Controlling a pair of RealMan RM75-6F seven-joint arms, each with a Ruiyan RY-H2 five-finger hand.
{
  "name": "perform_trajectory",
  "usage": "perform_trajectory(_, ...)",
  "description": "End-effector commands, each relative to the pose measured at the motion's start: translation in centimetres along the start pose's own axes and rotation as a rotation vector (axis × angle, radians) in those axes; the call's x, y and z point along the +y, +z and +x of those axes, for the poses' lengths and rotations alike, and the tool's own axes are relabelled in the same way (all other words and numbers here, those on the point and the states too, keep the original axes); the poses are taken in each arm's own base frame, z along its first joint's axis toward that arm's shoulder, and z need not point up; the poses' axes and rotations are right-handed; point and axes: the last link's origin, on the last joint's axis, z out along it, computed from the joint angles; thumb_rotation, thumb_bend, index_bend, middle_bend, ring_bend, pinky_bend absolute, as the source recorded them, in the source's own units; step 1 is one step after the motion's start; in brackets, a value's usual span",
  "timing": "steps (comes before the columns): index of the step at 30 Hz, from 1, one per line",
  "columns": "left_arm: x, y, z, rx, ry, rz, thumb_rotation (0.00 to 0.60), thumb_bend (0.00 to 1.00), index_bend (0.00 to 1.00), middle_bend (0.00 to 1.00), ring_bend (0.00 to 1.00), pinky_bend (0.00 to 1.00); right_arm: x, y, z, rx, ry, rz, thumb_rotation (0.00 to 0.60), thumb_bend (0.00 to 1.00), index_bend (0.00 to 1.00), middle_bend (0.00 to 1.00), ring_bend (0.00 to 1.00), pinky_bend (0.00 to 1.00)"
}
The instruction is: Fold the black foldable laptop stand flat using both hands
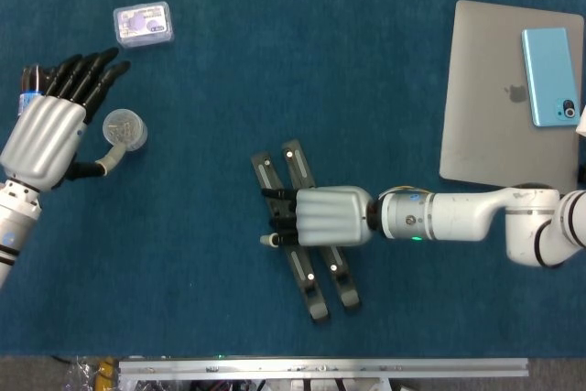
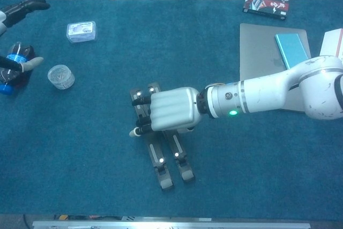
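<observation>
My right hand (image 1: 322,217) lies palm-down across the middle of the black laptop stand (image 1: 316,283), fingers curled onto its bars, and the stand sits near the front of the blue counter (image 1: 275,89) with its two bars close together and almost parallel. My left hand (image 1: 48,125) hovers far off at the counter's left edge, fingers apart and holding nothing (a small clear cup (image 1: 123,127) sits just beside its thumb). The silver laptop (image 1: 504,98) with a blue phone (image 1: 550,75) on its lid rests at the far right.
</observation>
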Motion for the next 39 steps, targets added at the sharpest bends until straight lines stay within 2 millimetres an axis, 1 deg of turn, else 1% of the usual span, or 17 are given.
perform_trajectory(1,-0.04,-0.02,-0.03,-0.002,0.0,0.001,0.6,0.31,0.0,0.0,0.0,0.0,0.0,-0.01,-0.04,-0.002,0.0,-0.001,0.6,0.26,0.0,0.88,0.47,0.0)
perform_trajectory(14,-0.05,-0.08,-0.1,-0.004,-0.009,0.0,0.6,0.31,0.0,0.0,0.0,0.0,-0.23,0.04,-0.24,-0.016,-0.005,0.004,0.6,0.27,0.0,0.87,0.47,0.0)
perform_trajectory(25,-0.1,-0.09,-0.05,-0.002,-0.013,-0.001,0.6,0.31,0.0,0.0,0.0,0.0,-0.29,0.16,-0.15,0.01,-0.002,0.002,0.6,0.35,0.09,0.97,0.57,0.08)
perform_trajectory(33,0.0,-0.04,-0.07,-0.002,-0.014,-0.004,0.6,0.31,0.0,0.0,0.0,0.0,-0.3,0.18,0.01,0.024,0.0,0.002,0.6,0.36,0.11,1.0,0.6,0.1)
perform_trajectory(39,-0.08,-0.06,0.09,0.002,-0.012,-0.002,0.6,0.31,0.0,0.0,0.0,0.0,-0.15,0.13,0.12,0.038,-0.003,0.0,0.6,0.36,0.12,1.0,0.61,0.12)
